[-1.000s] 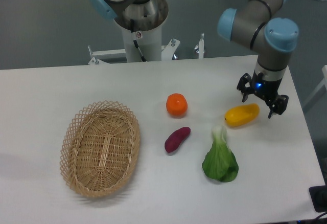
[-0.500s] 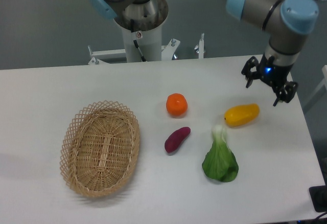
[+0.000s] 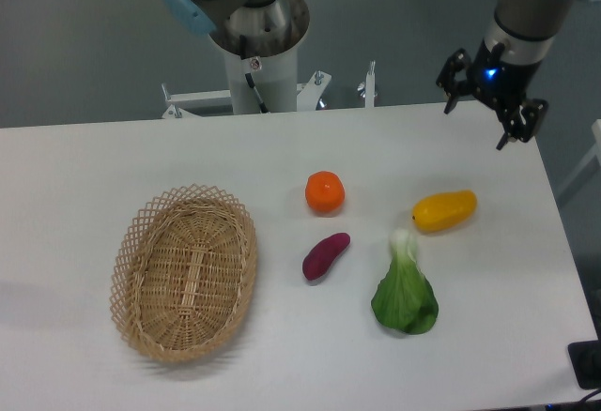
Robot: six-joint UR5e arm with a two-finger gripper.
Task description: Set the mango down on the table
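The yellow-orange mango [image 3: 445, 211] lies on its side on the white table [image 3: 282, 148], right of centre. My gripper [image 3: 481, 116] is open and empty. It hangs high above the table's far right edge, well above and behind the mango, apart from it.
A round orange tangerine [image 3: 325, 192] sits left of the mango. A purple sweet potato [image 3: 325, 255] lies below it. A green bok choy [image 3: 405, 290] lies just in front of the mango. An oval wicker basket [image 3: 185, 271] stands at the left. The arm's base [image 3: 258, 36] is at the back.
My open gripper has risen straight up and back from just beside the mango to high above the far edge. The mango has stayed where it lies on the table.
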